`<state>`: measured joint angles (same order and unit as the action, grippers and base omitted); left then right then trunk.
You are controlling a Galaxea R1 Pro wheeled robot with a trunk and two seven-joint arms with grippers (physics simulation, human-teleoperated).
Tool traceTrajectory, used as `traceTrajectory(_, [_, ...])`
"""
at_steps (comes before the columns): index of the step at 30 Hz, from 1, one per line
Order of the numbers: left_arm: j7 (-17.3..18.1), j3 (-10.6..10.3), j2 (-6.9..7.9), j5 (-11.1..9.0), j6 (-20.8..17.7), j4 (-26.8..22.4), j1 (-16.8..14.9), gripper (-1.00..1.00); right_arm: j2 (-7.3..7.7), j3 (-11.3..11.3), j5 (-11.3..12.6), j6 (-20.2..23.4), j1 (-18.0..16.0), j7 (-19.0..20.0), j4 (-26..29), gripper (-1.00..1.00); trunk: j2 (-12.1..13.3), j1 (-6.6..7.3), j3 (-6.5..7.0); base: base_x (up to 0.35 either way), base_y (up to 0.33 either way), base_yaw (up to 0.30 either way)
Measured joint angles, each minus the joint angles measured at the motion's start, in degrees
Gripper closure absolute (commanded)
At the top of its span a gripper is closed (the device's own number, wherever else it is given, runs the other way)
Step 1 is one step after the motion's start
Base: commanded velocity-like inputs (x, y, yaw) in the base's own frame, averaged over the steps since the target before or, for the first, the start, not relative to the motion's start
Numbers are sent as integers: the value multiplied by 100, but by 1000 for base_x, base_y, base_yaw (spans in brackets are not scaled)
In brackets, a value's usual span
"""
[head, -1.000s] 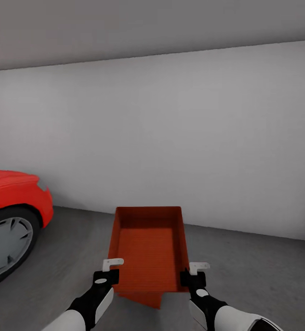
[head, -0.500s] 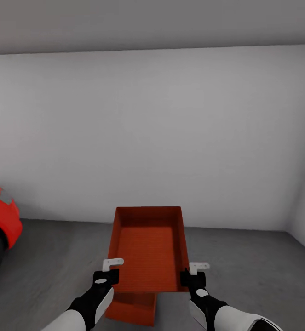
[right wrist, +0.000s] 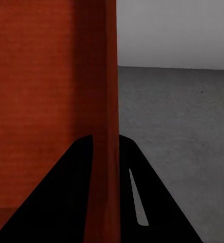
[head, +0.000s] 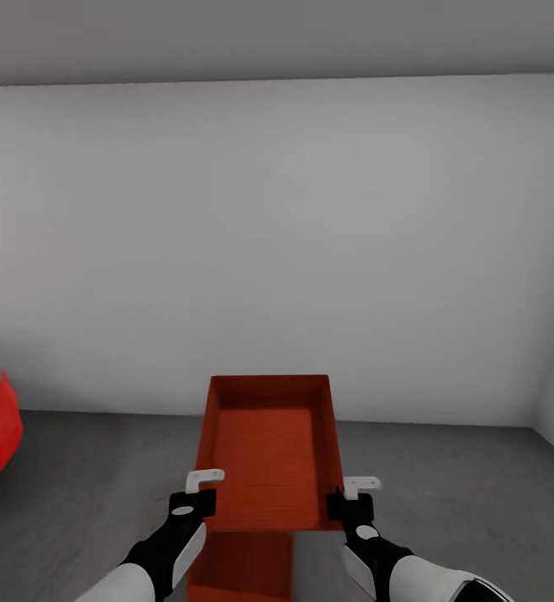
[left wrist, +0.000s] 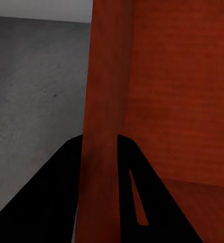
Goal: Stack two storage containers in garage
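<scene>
Storage container (head: 268, 451) held level over the garage floor (head: 444, 485), left gripper (head: 195, 495) and right gripper (head: 351, 498) each clamped on a side wall. Second container (head: 243, 568) on the floor directly below, near edge cut off. Best lowered straight and level, edges matched, before letting go.

Your two white-and-black arms reach forward side by side; your left gripper (head: 195, 493) pinches the left wall of the orange-red open storage container (head: 268, 443), your right gripper (head: 350, 495) its right wall.

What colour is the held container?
Orange-red; the held container shows best in the head view.
</scene>
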<state>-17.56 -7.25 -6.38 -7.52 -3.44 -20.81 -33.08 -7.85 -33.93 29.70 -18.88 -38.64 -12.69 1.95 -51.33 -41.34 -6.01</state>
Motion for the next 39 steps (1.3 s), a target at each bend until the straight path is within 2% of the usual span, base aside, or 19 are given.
traceTrajectory(29, [1, -2, 1, 4, 1, -3, 0, 100, -2, -5, 10, -9, 0, -1, -3, 100, 0, 0, 0, 321, 20, 0])
traceTrajectory(39, [0, 0, 1, 11, -9, -7, -1, 100, -2, -3, 12, -6, 1, 0, -2, 100, -1, 0, 0, 302, 186, 0])
